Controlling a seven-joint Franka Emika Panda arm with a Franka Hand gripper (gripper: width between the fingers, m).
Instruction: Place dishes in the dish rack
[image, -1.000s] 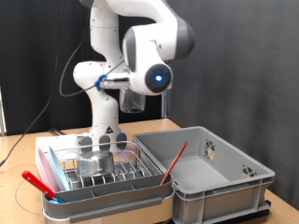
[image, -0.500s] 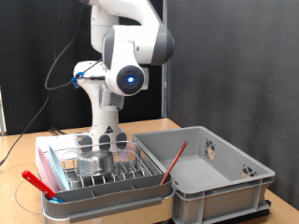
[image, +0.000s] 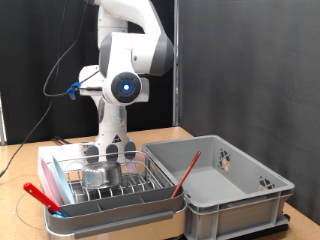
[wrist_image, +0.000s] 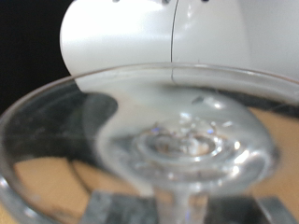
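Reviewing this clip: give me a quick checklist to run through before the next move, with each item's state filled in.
1. Clear glass at the hand: fills the wrist view, close up. Ok.
2. Grip on the glass: the gripper's fingers show either side of the stem. Ok.
3. Arm high above the dish rack. Ok.
4. Metal cup sits among the rack's wires. Ok.
5. Red-handled utensil racked: it leans in the rack's utensil holder. Ok.
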